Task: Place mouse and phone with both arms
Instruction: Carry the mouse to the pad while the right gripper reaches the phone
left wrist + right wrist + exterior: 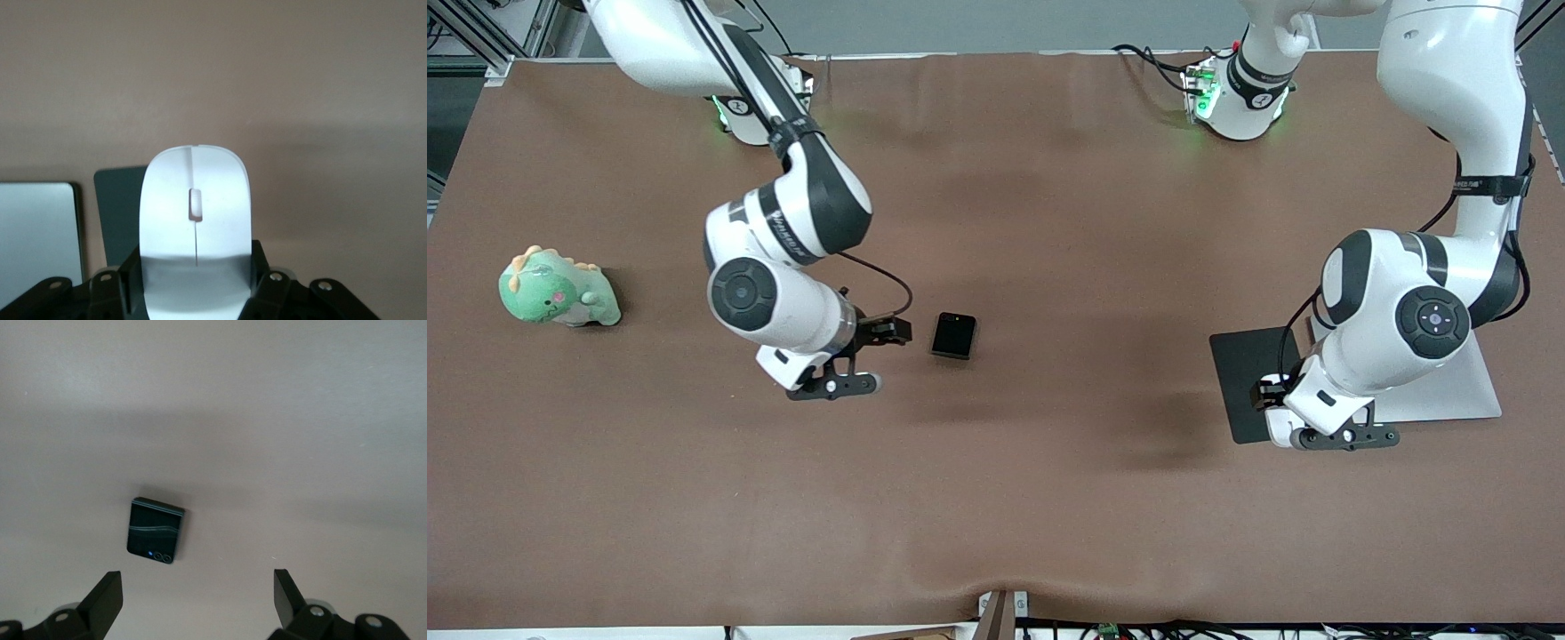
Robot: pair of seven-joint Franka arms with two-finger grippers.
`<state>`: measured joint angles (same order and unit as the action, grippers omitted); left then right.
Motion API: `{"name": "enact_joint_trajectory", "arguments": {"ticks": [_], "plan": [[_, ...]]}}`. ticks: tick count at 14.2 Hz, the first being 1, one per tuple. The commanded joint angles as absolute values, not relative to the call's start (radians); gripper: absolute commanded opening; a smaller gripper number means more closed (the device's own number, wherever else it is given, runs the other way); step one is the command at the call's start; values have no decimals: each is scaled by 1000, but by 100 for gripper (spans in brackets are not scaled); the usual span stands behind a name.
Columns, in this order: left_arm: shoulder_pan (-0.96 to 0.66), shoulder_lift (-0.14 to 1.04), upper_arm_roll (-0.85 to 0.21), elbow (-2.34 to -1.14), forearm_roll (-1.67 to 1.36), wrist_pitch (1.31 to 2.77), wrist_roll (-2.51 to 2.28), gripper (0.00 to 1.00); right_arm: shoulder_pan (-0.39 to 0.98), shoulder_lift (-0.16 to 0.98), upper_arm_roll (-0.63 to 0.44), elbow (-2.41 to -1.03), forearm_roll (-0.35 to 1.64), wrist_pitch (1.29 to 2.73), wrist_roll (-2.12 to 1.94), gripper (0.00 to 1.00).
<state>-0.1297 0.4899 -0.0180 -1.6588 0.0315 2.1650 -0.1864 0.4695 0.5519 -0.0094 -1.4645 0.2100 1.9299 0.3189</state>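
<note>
The white mouse point(195, 220) sits between the fingers of my left gripper point(197, 283), which is shut on it. In the front view this gripper point(1347, 436) is over the edge of the dark grey mat point(1245, 378) nearest the front camera, and the hand hides part of the mouse. The black folded phone point(953, 335) lies flat on the brown table near its middle. My right gripper point(836, 385) is open and empty beside the phone, toward the right arm's end. In the right wrist view the phone point(155, 530) lies just ahead of the open fingers point(107, 600), apart from them.
A pale silver flat pad point(1449, 396) lies against the dark mat, toward the left arm's end; both show in the left wrist view point(37, 240). A green plush dinosaur point(556, 289) stands at the right arm's end of the table.
</note>
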Motion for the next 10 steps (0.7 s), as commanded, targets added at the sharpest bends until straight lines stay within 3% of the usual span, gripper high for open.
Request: {"name": "enact_joint_trajectory", "arguments": {"ticks": [1, 5, 10], "plan": [[-114, 476, -26, -1774, 54, 2251, -189, 34, 529, 607, -20, -1457, 219, 1998, 399, 100], [-97, 479, -25, -1928, 54, 2452, -193, 33, 580, 667, -21, -1459, 206, 2081, 471, 100], [-94, 534, -23, -1957, 61, 2537, -186, 32, 609, 699, -25, -1528, 204, 2190, 489, 100]]}}
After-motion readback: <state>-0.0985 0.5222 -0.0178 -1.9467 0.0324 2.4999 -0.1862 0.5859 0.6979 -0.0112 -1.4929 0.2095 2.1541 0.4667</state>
